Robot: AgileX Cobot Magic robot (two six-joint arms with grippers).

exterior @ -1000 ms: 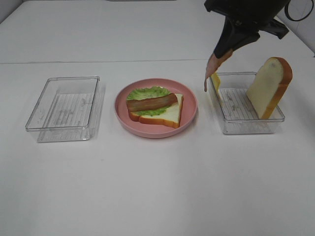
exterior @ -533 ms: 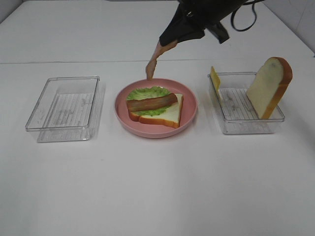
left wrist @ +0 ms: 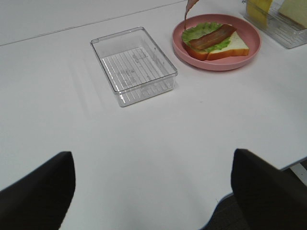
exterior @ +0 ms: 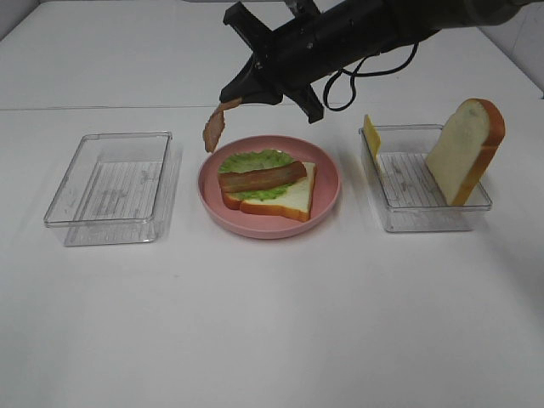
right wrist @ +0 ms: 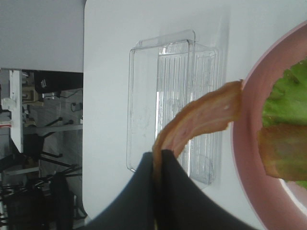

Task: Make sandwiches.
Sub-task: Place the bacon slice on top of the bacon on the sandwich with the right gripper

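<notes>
A half-built sandwich (exterior: 263,192) is being carried on the pink plate (exterior: 327,183): a bread slice (exterior: 296,195) lying flat, a lettuce leaf (exterior: 255,160) over it and one bacon strip (exterior: 262,178) across the leaf. In the right clear tray (exterior: 425,219) a yellow cheese square (exterior: 371,136) is being propped upright against the wall nearer the plate, and a second bread slice (exterior: 465,150) is being leaned on edge at the far side. The plate is being flanked on its other side by the left clear tray (exterior: 109,229).

A second bacon strip (exterior: 212,127) is being pinched at its upper end by the right gripper (exterior: 240,95), jaws pressed together on it. It is being dangled over the plate's rim toward the left tray, above and beside the sandwich, clear of it. The left gripper (left wrist: 151,155) is being held spread wide, well apart from the plate.
</notes>
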